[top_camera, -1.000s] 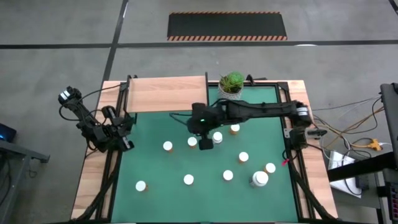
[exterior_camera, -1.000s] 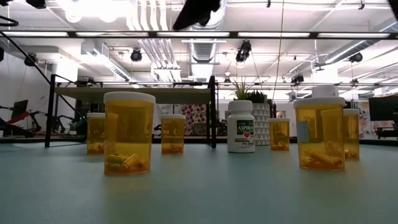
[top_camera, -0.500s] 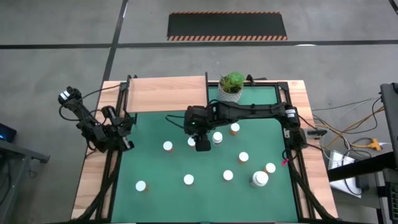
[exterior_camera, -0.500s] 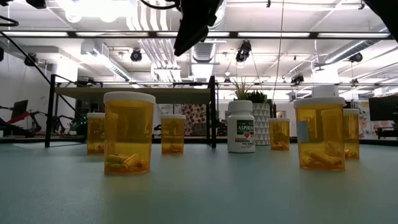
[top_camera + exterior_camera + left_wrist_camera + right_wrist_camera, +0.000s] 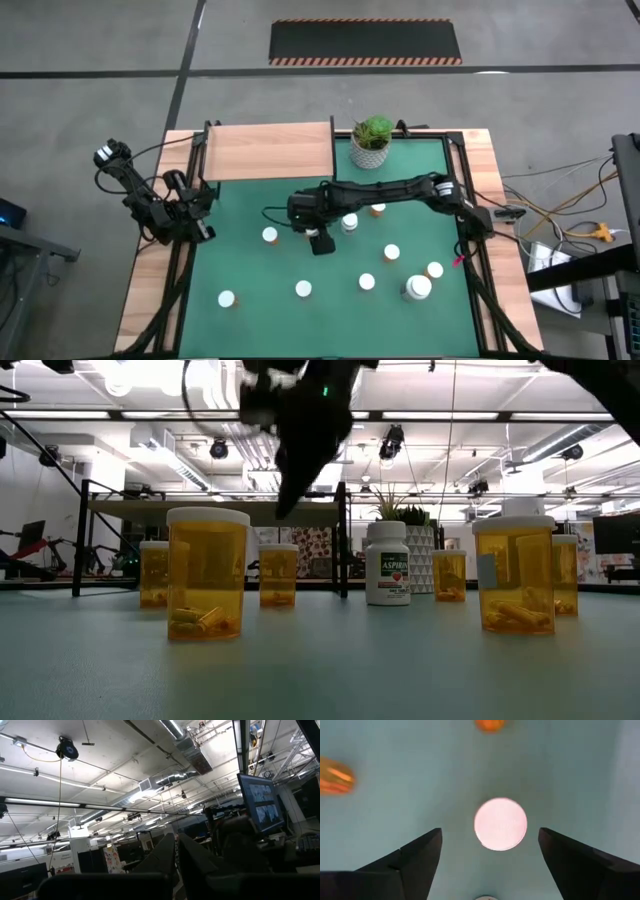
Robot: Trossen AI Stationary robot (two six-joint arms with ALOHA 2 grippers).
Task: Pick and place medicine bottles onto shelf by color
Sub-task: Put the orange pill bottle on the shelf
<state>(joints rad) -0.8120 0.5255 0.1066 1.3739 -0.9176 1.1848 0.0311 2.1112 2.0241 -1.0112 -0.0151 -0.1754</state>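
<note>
The right gripper (image 5: 318, 238) hangs near the centre of the high view, fingers spread wide and holding nothing; in the right wrist view its two dark fingers (image 5: 407, 862) flank a round white cap (image 5: 500, 824) seen straight from above, with mat showing on both sides, so no contact is made. That cap belongs to one of the medicine bottles (image 5: 270, 236) scattered across the middle and lower part of the green mat (image 5: 250, 280). In the low view they are smooth, rigid cylinders of translucent orange plastic (image 5: 207, 584) with ribbed white caps, a few pills at the bottom, plus an opaque white aspirin bottle (image 5: 387, 564). They look light, stiff and slightly slick, and being nearly empty they would likely tip if nudged off-centre; a hold across the body just under the cap, or squarely on the cap, seems soundest. The shelf (image 5: 267, 150), a pale flat wooden board on thin black posts, sits at the upper left of the table, with no bottle visible on it. The left gripper (image 5: 190, 213) waits at the table's left edge with its fingers pressed together.
</note>
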